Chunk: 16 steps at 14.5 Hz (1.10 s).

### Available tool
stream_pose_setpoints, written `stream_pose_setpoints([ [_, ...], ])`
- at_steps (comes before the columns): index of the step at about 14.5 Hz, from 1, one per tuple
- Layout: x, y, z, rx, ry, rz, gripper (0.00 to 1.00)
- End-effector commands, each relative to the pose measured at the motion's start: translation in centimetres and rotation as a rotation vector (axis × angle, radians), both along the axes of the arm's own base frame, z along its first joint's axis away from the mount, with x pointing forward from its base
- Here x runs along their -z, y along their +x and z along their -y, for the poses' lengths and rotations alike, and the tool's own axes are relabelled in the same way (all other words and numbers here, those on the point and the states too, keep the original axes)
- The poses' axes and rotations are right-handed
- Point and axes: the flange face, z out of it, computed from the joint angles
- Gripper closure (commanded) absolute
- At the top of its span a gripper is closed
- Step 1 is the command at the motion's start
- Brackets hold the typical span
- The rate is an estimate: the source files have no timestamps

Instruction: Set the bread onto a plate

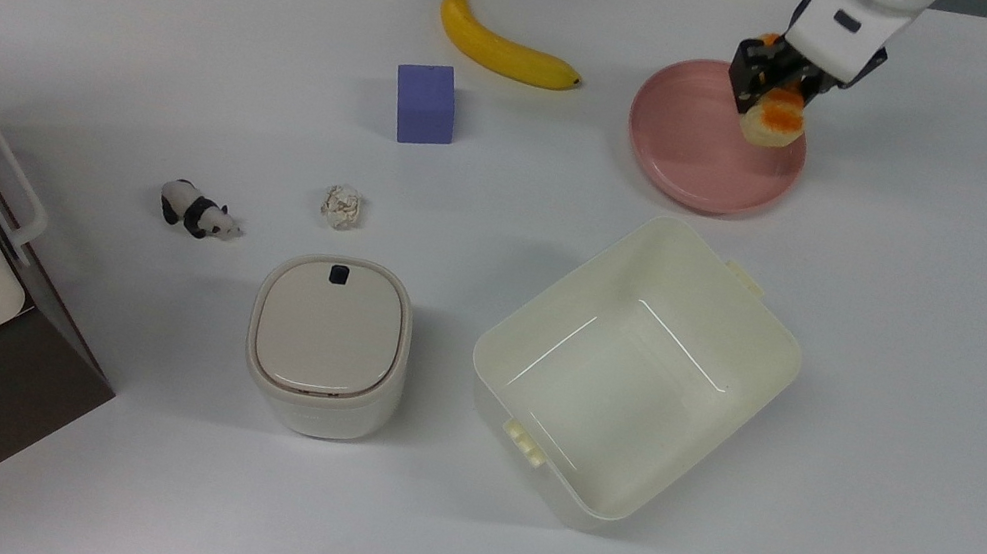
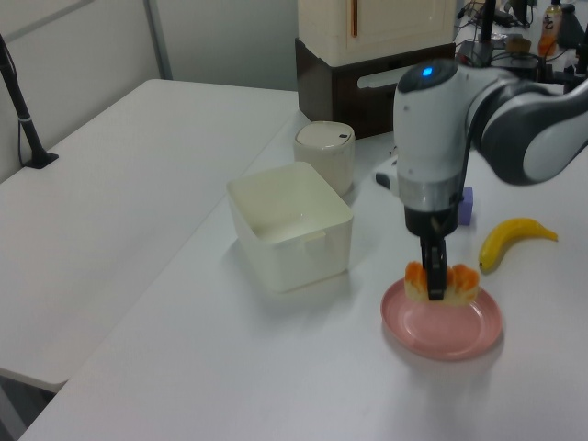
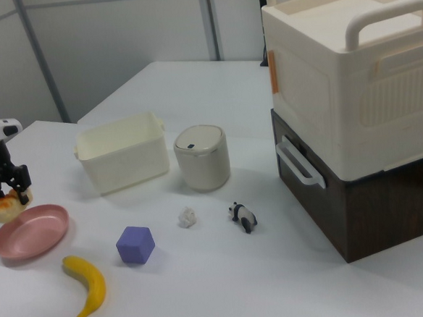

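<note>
Pincer [image 2: 437,280] grips bread [image 2: 441,281] above plate [image 2: 443,329] — top view shows it over the rim.

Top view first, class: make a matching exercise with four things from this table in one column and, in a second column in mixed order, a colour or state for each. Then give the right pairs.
Column one:
1. bread
2. banana
3. block
4. tub

Column two:
A. purple, standing on the table
B. cream, open and empty
C. held in the gripper over the pink plate
D. yellow, lying on the table

Right pairs: 1-C, 2-D, 3-A, 4-B
</note>
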Motion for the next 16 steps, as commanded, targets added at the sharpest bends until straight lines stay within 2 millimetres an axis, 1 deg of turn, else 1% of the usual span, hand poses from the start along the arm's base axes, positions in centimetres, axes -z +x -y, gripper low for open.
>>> stream_pose_setpoints([
  [1, 2.2, 0.9, 0.4, -0.015, -0.023, 0.008, 0.00],
  [2, 2.3, 1.0, 0.6, -0.016, -0.033, 0.011, 0.00],
  [5, 1.6, 1.3, 1.0, -0.010, -0.034, 0.017, 0.00],
  [6, 0.8, 1.6, 1.2, -0.004, -0.028, 0.028, 0.00],
  [7, 0.1, 2.3, 1.8, 0.012, -0.025, 0.035, 0.00],
  [8, -1.3, 4.0, 3.6, 0.052, -0.023, 0.044, 0.00],
  [9, -2.3, 5.2, 5.1, 0.078, -0.024, 0.049, 0.00],
  [10, -3.3, 6.5, 7.0, 0.108, -0.039, 0.058, 0.00],
  [11, -4.6, 7.7, 9.1, 0.137, -0.059, 0.066, 0.00],
  [12, -6.3, 8.7, 11.6, 0.176, -0.067, 0.075, 0.00],
  [13, -8.0, 9.3, 14.0, 0.215, -0.066, 0.081, 0.00],
  [14, -10.4, 9.6, 16.7, 0.260, -0.056, 0.098, 0.00],
  [16, -12.9, 9.5, 20.6, 0.315, -0.052, 0.111, 0.00],
])
